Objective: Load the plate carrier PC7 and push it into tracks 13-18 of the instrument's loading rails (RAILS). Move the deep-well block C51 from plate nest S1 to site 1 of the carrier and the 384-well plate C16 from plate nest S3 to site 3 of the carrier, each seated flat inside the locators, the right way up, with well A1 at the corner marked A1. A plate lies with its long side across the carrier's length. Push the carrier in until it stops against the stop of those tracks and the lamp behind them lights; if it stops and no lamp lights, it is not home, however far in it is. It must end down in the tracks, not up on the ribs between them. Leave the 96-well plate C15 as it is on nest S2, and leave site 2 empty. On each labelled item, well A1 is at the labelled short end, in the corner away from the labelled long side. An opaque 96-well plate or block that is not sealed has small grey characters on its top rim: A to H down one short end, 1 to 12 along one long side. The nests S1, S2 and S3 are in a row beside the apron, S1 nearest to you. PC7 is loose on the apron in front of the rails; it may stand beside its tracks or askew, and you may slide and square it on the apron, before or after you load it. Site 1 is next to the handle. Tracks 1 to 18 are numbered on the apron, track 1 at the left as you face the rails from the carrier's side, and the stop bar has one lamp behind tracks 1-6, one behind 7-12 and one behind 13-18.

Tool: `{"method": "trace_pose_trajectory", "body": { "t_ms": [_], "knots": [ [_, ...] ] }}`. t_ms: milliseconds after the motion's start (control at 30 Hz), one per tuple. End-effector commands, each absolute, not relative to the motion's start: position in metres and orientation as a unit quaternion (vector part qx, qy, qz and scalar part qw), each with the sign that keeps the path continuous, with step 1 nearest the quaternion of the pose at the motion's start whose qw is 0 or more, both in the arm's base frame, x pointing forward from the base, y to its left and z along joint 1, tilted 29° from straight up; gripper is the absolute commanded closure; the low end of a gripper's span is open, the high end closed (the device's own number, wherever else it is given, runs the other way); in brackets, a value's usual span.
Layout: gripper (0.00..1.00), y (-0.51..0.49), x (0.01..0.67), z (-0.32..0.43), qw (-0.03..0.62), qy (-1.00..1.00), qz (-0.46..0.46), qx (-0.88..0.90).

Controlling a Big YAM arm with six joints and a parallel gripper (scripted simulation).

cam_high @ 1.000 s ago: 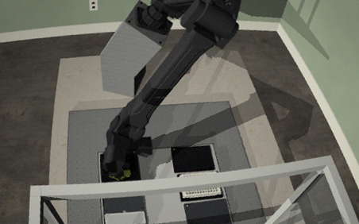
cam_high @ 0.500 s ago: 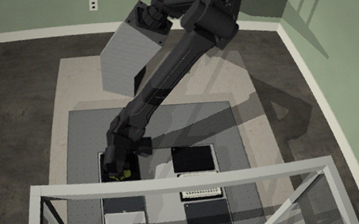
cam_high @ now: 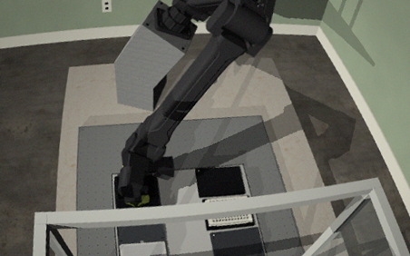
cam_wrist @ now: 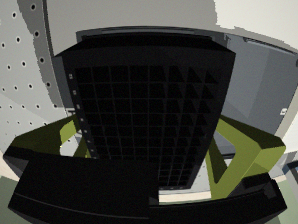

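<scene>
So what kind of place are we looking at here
Most likely a lab automation cell in a plain room: a dark robot arm reaches over a grey perforated deck, well plates such as the black one sit in a row, and a white-framed glass enclosure stands in front.
</scene>
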State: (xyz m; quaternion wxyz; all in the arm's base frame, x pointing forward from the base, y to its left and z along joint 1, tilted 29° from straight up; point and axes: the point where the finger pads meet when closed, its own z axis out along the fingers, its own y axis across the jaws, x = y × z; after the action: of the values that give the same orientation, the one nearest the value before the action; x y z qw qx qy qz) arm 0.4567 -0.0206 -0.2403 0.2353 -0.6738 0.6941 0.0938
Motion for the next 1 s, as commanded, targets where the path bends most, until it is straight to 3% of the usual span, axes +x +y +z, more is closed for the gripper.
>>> {"method": "trace_pose_trajectory", "body": {
  "t_ms": [0,967],
  "knots": [
    [0.06,-0.024,0.464,-0.235,0.241,0.694,0.086,-0.673],
    [0.06,-0.058,0.448,-0.176,0.242,0.696,0.083,-0.671]
  ]
}}
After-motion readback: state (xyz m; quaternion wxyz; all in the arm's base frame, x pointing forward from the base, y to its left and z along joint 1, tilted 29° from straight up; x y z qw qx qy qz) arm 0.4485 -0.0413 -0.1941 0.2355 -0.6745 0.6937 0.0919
